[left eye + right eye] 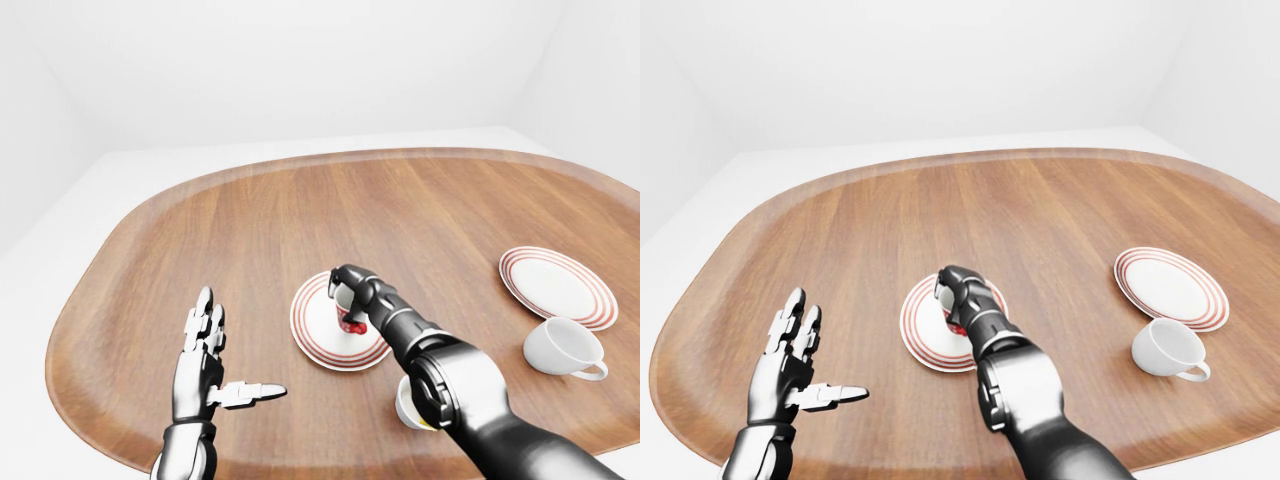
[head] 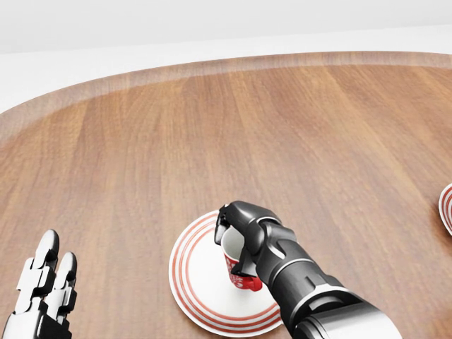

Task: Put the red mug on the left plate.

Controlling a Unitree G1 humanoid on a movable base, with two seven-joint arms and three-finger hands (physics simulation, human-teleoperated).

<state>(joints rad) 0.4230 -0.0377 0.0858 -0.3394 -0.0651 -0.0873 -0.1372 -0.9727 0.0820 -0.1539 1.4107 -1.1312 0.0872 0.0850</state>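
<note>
Red mug [image 2: 239,270] gripped by right robot hand [image 2: 244,236] over left plate [image 2: 194,282] on wooden surface [image 2: 212,127], contact with plate unclear; left robot hand [image 1: 205,360] spread wide, apart at left; white cup [image 1: 562,347] near right plate [image 1: 556,285].

the right hand [image 2: 244,244] reaches out from the near right on a dark, extended arm, fingers curled closed around the red mug [image 2: 239,272]. the left hand [image 1: 208,360] hovers at near left, palm upright, fingers spread, thumb pointing right.
</note>
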